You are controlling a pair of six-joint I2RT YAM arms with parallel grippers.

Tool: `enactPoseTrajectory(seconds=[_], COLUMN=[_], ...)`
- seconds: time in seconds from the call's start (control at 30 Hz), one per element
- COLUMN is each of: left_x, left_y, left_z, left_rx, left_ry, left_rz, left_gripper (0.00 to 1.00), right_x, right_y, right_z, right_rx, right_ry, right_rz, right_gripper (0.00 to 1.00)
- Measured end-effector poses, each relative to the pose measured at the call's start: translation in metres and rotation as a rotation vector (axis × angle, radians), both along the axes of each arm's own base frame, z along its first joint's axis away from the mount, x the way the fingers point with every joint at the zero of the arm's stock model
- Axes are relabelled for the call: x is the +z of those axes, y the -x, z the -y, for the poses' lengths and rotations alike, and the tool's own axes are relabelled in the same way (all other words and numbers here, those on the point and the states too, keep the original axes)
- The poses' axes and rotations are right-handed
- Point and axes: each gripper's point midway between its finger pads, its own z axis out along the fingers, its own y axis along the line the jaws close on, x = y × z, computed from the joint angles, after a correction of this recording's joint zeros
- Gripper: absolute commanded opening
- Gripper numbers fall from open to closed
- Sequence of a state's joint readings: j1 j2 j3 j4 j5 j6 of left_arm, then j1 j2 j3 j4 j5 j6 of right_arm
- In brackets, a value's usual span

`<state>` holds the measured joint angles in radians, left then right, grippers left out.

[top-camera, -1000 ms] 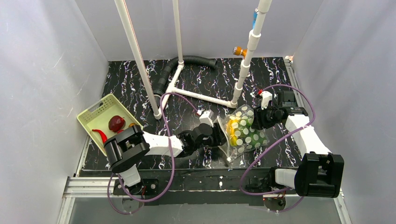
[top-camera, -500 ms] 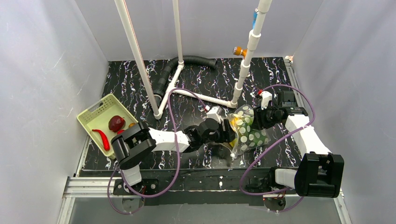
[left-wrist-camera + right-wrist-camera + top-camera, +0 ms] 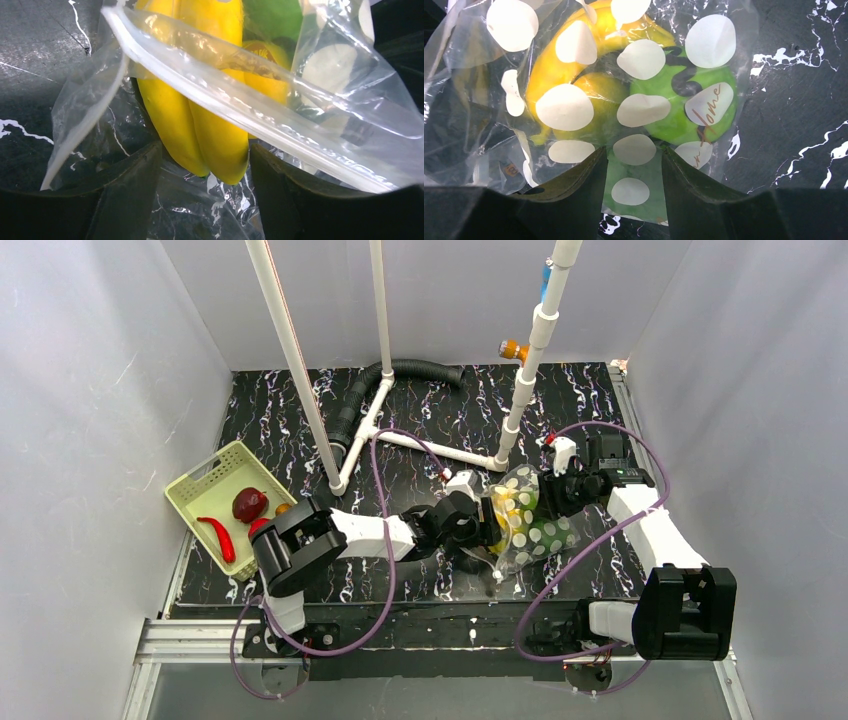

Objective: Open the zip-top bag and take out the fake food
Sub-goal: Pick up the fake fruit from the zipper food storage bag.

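Zip-top bag (image 3: 530,525) right of centre on surface (image 3: 420,420), mouth facing left arm | right gripper (image 3: 550,496) pinches its far end | left gripper (image 3: 205,165) has widened and advanced into the mouth, jaws apart astride banana (image 3: 200,115) | likely next: close on banana, pull; green piece (image 3: 679,115) remains inside

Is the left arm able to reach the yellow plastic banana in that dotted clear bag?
Probably yes: the bag gapes open toward the left fingers, and the banana lies just between them.
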<state>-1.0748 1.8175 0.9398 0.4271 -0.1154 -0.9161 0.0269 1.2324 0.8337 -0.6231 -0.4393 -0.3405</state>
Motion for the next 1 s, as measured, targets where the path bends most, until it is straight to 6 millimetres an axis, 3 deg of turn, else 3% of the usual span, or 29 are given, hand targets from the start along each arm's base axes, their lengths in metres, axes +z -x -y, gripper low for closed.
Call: enactPoseTrajectory(seconds=[0.47, 0.6, 0.77, 0.87, 1.0], left_x=[-0.017, -0.018, -0.018, -0.018, -0.017], left_y=[-0.017, -0.019, -0.022, -0.022, -0.019], left_z=[0.011, 0.011, 0.012, 0.012, 0.005], left_rx=[-0.004, -0.004, -0.013, -0.022, -0.042], left_ry=[-0.087, -0.089, -0.090, -0.097, -0.122], left_rz=[-0.032, -0.033, -0.024, -0.014, 0.004], left_gripper=[0.66, 0.54, 0.25, 0.13, 0.07], right_x=[0.000, 0.000, 0.000, 0.000, 0.000], right_y=[0.001, 0.001, 0.001, 0.001, 0.002], right_z=[0.000, -0.001, -0.002, -0.002, -0.003], right_rx=[0.004, 0.005, 0.010, 0.010, 0.015], right_ry=[0.001, 0.001, 0.001, 0.001, -0.004], right_rz=[-0.002, -0.002, -0.002, -0.002, -0.001], right_gripper=[0.51, 0.51, 0.51, 0.51, 0.51])
